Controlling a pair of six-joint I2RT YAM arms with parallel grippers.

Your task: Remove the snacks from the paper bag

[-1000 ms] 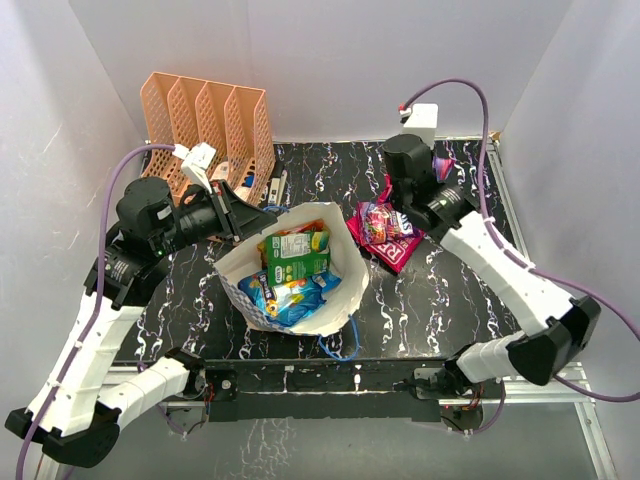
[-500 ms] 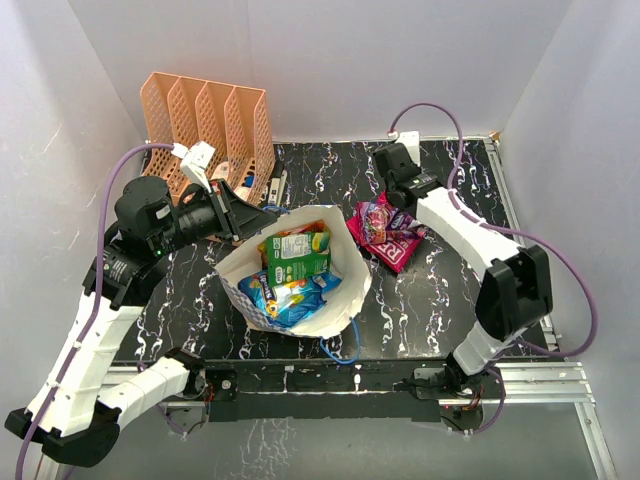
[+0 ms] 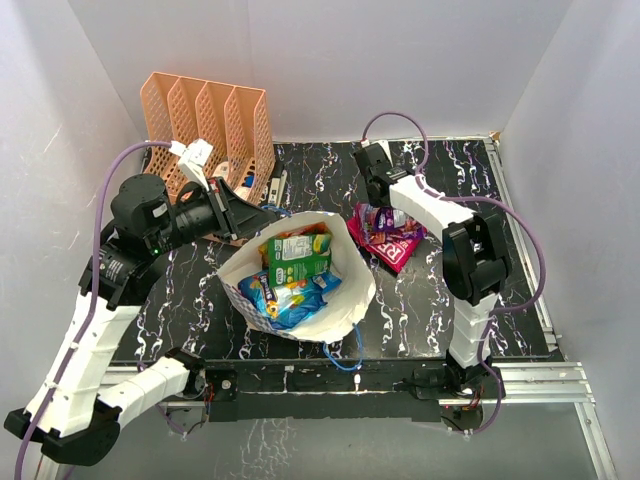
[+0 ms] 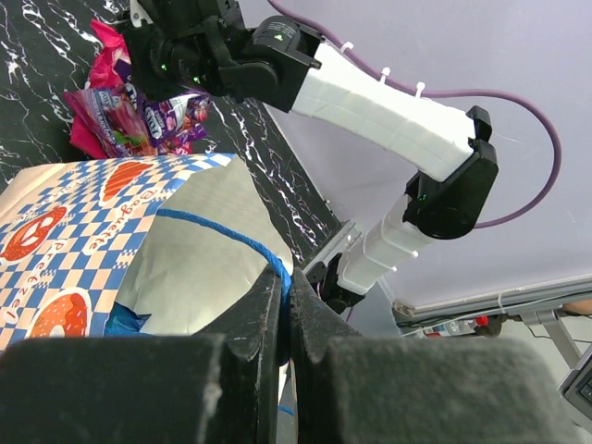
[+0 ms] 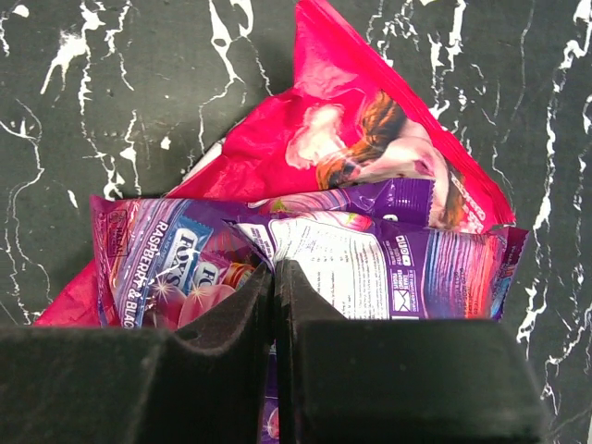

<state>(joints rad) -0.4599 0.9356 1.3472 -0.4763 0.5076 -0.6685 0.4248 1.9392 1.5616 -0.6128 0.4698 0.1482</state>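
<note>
- Left fingers (image 4: pixel 277 296) are clamped together on the blue cord handle (image 4: pixel 217 231) of the paper bag (image 3: pixel 335 290). The cord runs taut, so I read this as a hold that props the far-left wall up and the mouth open.
- The bag sits mid-tabletop (image 3: pixel 440 300), mouth facing up, with the cream inner walls showing.
- In the bag, the green pouch (image 3: pixel 297 255) stands on edge with its long axis far-to-near and its top toward the far side.
- The blue pouch (image 3: pixel 285 295) lies lower, near-side of the green one, long axis roughly left-right. An orange-red one (image 3: pixel 300 232) peeks out behind the green.
- Already out are the purple pouch (image 5: pixel 370 259) and the magenta pouch (image 5: pixel 342 157), flat on the tabletop just right of the bag, purple overlapping magenta.
- In the right wrist view the purple pouch's long axis runs straight across and the magenta one sits diagonal.
- Right fingers (image 5: pixel 268 287) are pressed together on the edge of a purple pouch.
- My read is that the left arm anchors while the right picks, and at least three pouches remain inside.
</note>
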